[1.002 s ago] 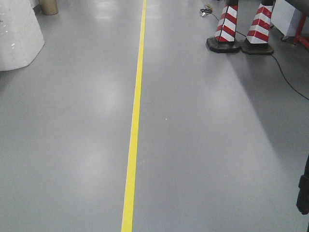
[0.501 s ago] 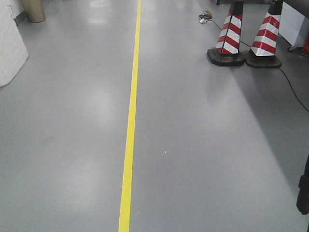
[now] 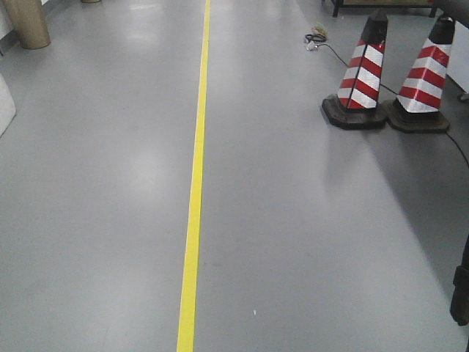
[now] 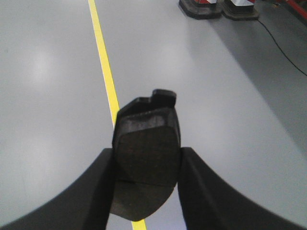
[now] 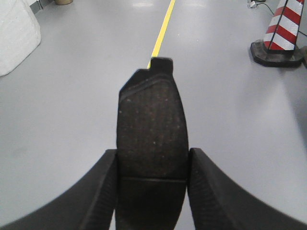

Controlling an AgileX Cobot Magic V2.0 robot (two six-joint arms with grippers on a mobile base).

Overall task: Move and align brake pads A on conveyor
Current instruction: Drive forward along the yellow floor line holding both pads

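Wide grey factory floor (image 3: 308, 242) fills the front view, split by a long yellow floor line (image 3: 193, 205) running straight ahead — no conveyor anywhere in sight yet. Off to the right stand two red-and-white striped cones (image 3: 364, 77) side by side, a black cable (image 3: 440, 132) trailing past their bases. At the far left, a tan cylinder (image 3: 26, 22).

Now the wrists. The right gripper (image 5: 152, 165) is clamped on a brake pad (image 5: 151, 139), both fingers pressed against its long edges, the dark friction face towards the camera, the notched backing plate poking out in front, a groove across the face down low. The left gripper (image 4: 145, 163) matches it — jaws closed snugly on a second brake pad (image 4: 146, 148), held the same way, a good part of it sticking out ahead of the fingers. Both pads ride in the air above the floor.

So this looks like the carry leg: two pads in hand, belt yet to come. To do it well, I'd say keep both grips firm and the wrists level, avoid jolts that could twist a pad between the fingers, give those cones and that cable a wide berth, and lower nothing until the belt is squarely beneath.
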